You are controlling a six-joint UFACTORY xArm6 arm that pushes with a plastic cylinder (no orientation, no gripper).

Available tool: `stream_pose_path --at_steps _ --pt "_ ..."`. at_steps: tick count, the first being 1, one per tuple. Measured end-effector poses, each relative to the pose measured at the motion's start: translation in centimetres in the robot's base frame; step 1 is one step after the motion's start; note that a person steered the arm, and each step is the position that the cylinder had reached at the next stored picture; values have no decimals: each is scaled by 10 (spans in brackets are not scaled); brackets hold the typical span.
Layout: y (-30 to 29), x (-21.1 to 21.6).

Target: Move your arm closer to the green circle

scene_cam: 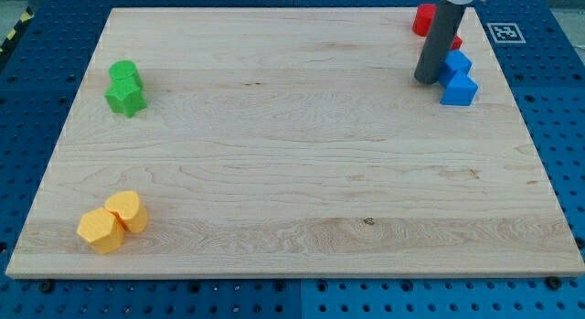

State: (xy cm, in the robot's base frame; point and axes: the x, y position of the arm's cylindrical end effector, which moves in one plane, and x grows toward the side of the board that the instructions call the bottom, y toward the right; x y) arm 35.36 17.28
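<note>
The green circle (123,74) sits near the view's left edge of the wooden board (292,173), touching a green star (125,99) just below it. My tip (426,80) is at the view's upper right, far from the green circle. It stands just left of two blue blocks (457,77) and below a red block (424,19).
Two yellow blocks (113,222) lie together at the view's lower left. A second red block (455,41) peeks out behind the rod. A blue pegboard table (27,127) surrounds the board.
</note>
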Motion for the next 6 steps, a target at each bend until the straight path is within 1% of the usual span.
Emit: stream_pose_path --at_steps 1,3,4,5,6 --pt "-65 0" --pt "-262 -2" --pt "-343 -26" --pt "-384 -51" --pt "-397 -51"
